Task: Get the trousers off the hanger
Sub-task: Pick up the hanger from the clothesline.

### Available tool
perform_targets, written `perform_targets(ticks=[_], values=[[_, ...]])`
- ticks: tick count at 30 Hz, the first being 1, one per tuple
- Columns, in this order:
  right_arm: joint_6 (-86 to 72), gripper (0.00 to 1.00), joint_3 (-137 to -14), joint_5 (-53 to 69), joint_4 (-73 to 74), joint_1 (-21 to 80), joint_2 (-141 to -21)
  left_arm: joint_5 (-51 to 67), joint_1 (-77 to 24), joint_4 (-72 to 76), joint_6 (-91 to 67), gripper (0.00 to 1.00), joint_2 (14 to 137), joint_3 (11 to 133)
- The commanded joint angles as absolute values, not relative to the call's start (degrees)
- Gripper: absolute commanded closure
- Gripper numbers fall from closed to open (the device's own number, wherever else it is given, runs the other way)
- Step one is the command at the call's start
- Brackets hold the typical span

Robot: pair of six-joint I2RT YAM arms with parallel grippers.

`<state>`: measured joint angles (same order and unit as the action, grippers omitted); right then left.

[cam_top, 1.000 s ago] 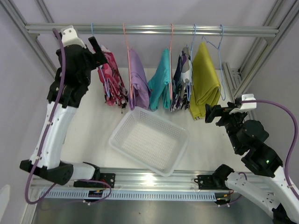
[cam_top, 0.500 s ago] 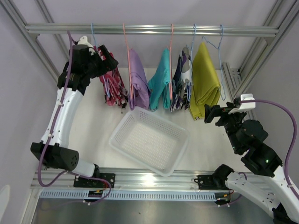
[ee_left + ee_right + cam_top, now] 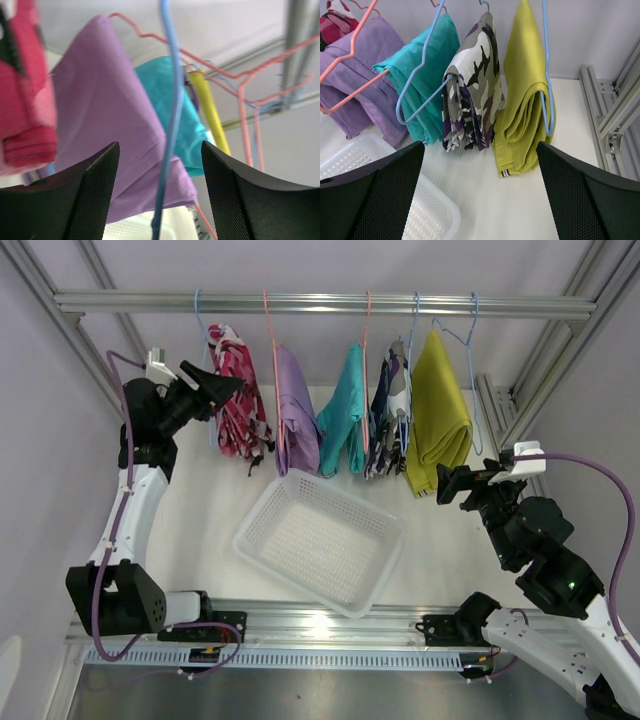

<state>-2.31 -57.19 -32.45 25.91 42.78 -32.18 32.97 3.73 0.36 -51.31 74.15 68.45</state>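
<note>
Five trousers hang on wire hangers from the rail (image 3: 330, 303): pink-red patterned (image 3: 238, 405), lilac (image 3: 295, 410), teal (image 3: 345, 410), camouflage (image 3: 385, 420) and mustard (image 3: 440, 410). My left gripper (image 3: 222, 388) points right at the pink-red pair. In the left wrist view its open jaws (image 3: 160, 150) straddle the thin blue hanger wire (image 3: 170, 125) without touching it, with the pink-red trousers (image 3: 25, 100) at far left. My right gripper (image 3: 447, 483) stands open and empty near the mustard pair's lower edge (image 3: 525, 90); in its own view the gripper (image 3: 480, 147) faces the camouflage pair (image 3: 475, 85).
A white perforated basket (image 3: 260, 515) lies on the table below the hanging clothes, its corner (image 3: 435, 215) close under my right gripper. Aluminium frame posts (image 3: 545, 390) rise at the right and the left, and the back wall is just behind the rail.
My left arm has swung down and to the right, so its gripper now points sideways at the pink-red trousers, with narrower jaws. That pair has shifted slightly up and left. The right arm is still.
</note>
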Motion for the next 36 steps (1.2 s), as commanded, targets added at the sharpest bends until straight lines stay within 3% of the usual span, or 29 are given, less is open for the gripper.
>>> perform_targets(ticks=[1, 7, 10, 17, 25, 31, 36], values=[[-1.8, 0.01, -57.3, -32.2, 25.2, 43.2, -31.8, 40.7, 5.0, 17.4, -59.8, 0.30, 71.6, 66.7], [-1.8, 0.01, -57.1, -32.0, 25.3, 43.3, -32.0, 46.4, 6.5, 29.6, -69.3, 0.36, 73.4, 65.7], [-1.7, 0.01, -57.1, -31.9, 25.3, 43.5, -32.1, 46.8, 6.7, 27.6, -68.7, 0.40, 74.2, 67.2], [-1.8, 0.01, -57.0, -31.7, 25.3, 43.5, -32.1, 48.2, 7.2, 19.3, -62.3, 0.99, 76.8, 73.6], [-2.1, 0.01, -56.5, -31.3, 25.2, 43.6, -32.3, 45.5, 7.4, 15.1, -57.2, 1.00, 72.3, 74.8], [-2.3, 0.00, -56.3, -31.1, 25.4, 43.6, -32.3, 40.7, 7.3, 2.0, -50.7, 1.00, 70.0, 89.0], [-2.5, 0.01, -55.9, -31.3, 25.6, 43.8, -31.8, 38.9, 7.3, -3.3, -49.2, 1.00, 69.7, 92.7]])
